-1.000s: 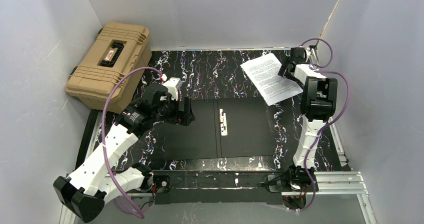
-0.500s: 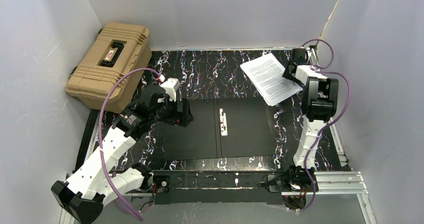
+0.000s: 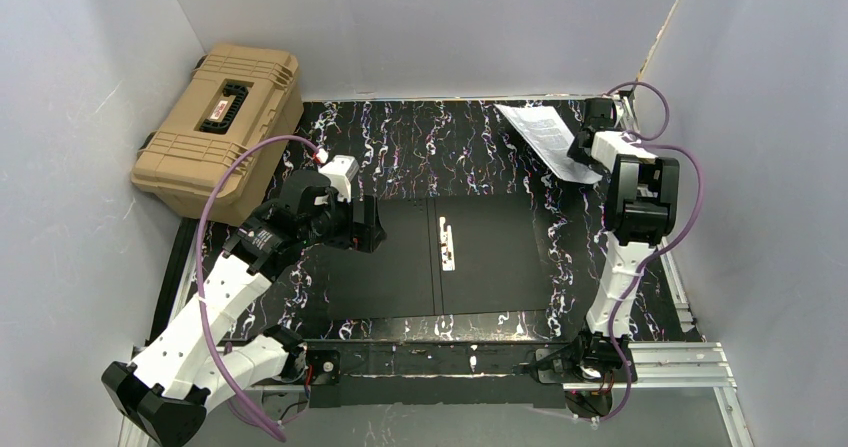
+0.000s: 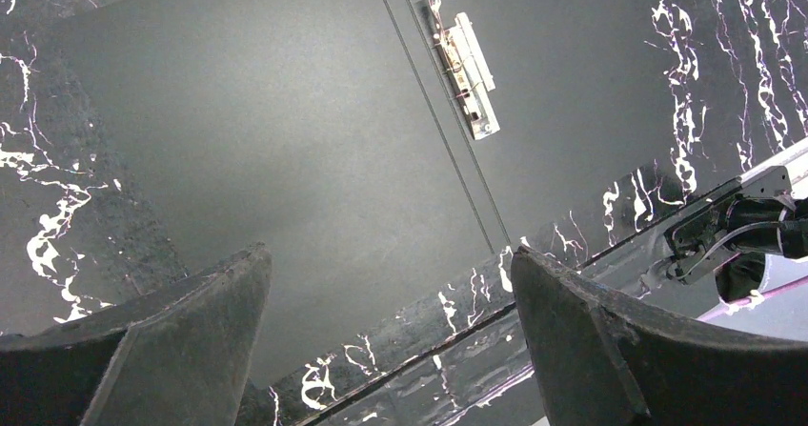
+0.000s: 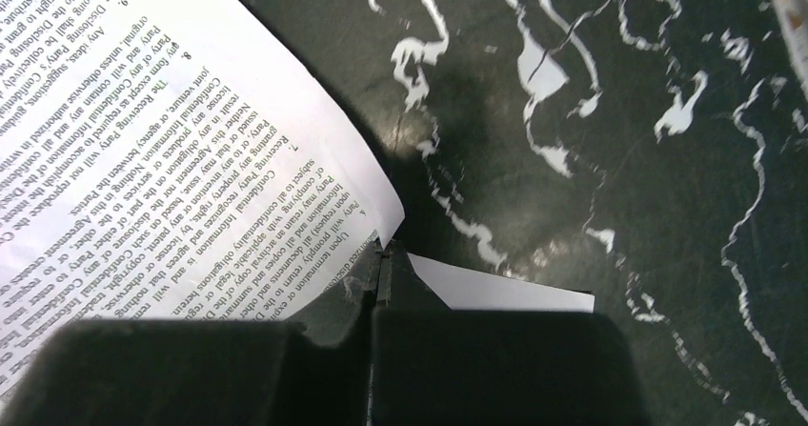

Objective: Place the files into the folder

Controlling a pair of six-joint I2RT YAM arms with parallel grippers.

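Note:
The folder lies open and flat at the table's middle, black inside up, a metal clip by its spine. My left gripper hovers open over the folder's left half; in the left wrist view its fingers stand wide above the black surface with nothing between them. The files, white printed sheets, sit at the far right, tilted up off the table. My right gripper is shut on their right edge; in the right wrist view the jaws pinch the printed paper.
A tan ribbed hard case stands at the far left corner. Grey walls enclose the black marbled table on three sides. An aluminium rail runs along the near edge by the arm bases.
My right gripper has shut on the files' edge and the sheets have tipped up, looking narrower from above. The left arm shifted only slightly.

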